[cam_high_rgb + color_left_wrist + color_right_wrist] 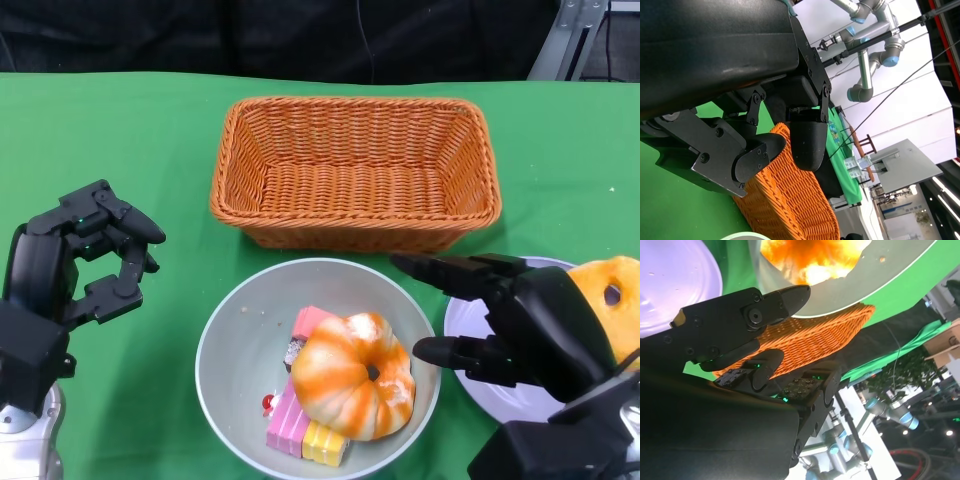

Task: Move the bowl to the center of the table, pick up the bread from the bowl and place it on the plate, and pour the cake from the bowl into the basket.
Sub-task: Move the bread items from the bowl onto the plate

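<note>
Hovering above the green-covered desk [120, 120] near its left edge, the black left hand [85, 255] holds nothing, its fingers [135, 225] curled loosely but apart. Beside it, near the front edge and about midway along, sits the pale grey round bowl [225, 340], which looks already centred. In it lie the orange-and-white glazed ring of bread [355, 375] and, partly under the bread, the pink and yellow striped cake slices [295, 425]. Behind the bowl, toward the far edge, stands the orange woven wicker basket [355, 170], with nothing in it. At the bowl's right rim the black right hand [505, 320] is spread, fingers [445, 270] apart and gripping nothing, reaching toward the bread. Under it is the pale lilac round plate [470, 375], with a yellow-orange ring-shaped thing [610, 295] at the right edge.

The step in hand seems to be picking up the bread; next the right hand must go down over it, close, lift it clear of the cake and set it on the plate.

The wrist views show a bright room with grey industrial arms [867, 65] beyond.
</note>
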